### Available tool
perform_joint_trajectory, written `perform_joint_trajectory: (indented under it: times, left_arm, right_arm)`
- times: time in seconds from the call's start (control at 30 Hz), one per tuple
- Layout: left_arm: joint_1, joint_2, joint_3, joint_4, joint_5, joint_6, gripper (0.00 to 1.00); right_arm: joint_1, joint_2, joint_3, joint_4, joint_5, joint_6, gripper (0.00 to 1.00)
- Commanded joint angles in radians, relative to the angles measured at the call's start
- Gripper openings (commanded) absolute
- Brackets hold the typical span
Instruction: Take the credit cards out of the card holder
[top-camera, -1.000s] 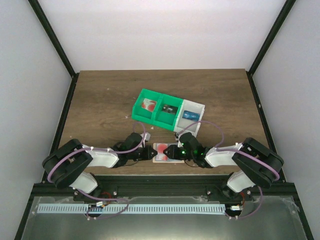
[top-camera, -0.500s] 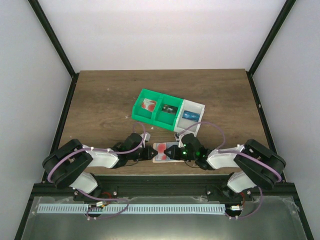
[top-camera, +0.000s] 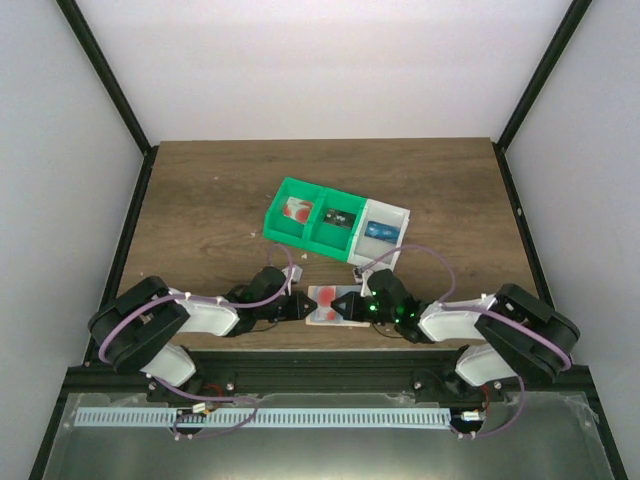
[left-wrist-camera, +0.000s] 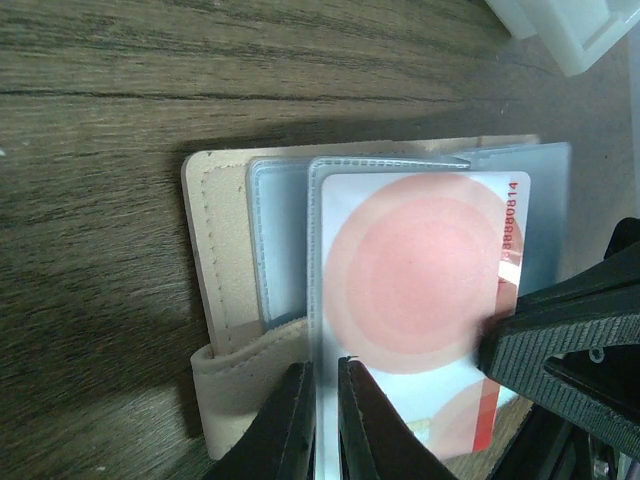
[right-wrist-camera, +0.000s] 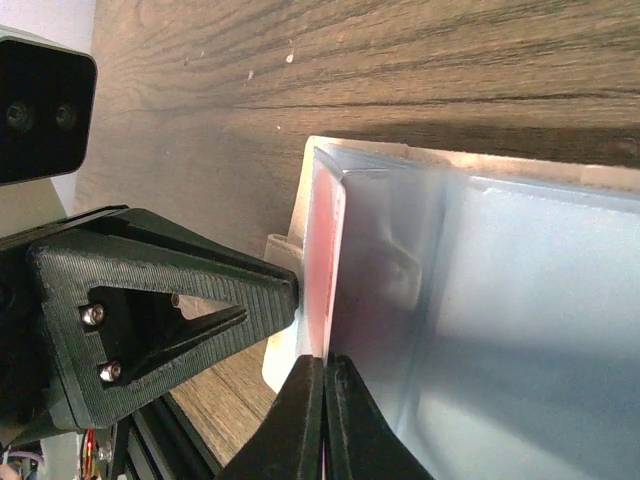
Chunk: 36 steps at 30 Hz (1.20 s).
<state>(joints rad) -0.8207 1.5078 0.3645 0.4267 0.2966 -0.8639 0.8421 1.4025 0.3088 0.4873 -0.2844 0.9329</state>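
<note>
Left tool (left-wrist-camera: 321, 368): jaws nearly together, pinching the near edge of the card holder (left-wrist-camera: 215, 250) at its pale sleeve (left-wrist-camera: 285, 240) (a thin bite, tips only). The holder lies open and flat on the tabletop (left-wrist-camera: 100, 150), near the front edge, between my two tools. The credit card (left-wrist-camera: 410, 290), white with pink discs, sits at the top sleeve, its left margin just beside my left tips.

Right tool (right-wrist-camera: 325, 362): jaws together on the card's right edge. I cannot tell whether sleeve film is caught too.

Risks, as I judge them:
- Film in the right pinch: a pull drags the whole holder.
- Left bite slips: same result.
- Left tips also trapping the card: it bows or jams instead of sliding.
</note>
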Motion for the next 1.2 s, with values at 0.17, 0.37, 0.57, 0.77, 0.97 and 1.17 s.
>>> perform_joint_trajectory:
  times: [0.17,0.37,0.57,0.77,0.97,1.17]
  left_arm:
    - [0.0,0.034,-0.031,-0.071,-0.056,-0.001,0.11]
    - [0.0,0.047,-0.03,-0.066,-0.055,-0.005,0.11]
    - [-0.001,0.046,-0.03,-0.063,-0.056,-0.009,0.1]
    - [-0.001,0.046,-0.033,-0.062,-0.057,-0.012,0.1]
    - [-0.003,0.054,-0.032,-0.053,-0.05,-0.015,0.1]
    - [-0.003,0.055,-0.034,-0.052,-0.049,-0.022,0.1]
  right_arm:
    - [-0.016,-0.053,-0.04,-0.007,0.024,-0.02,0.0]
    - [-0.024,-0.049,-0.048,0.007,0.003,-0.016,0.03]
    - [-0.034,-0.031,-0.052,0.043,-0.029,-0.007,0.01]
    - [-0.042,-0.026,-0.068,0.069,-0.047,0.007,0.01]
    - [-0.062,0.008,-0.08,0.112,-0.085,0.027,0.01]
    - [-0.082,0.005,-0.112,0.157,-0.105,0.051,0.01]
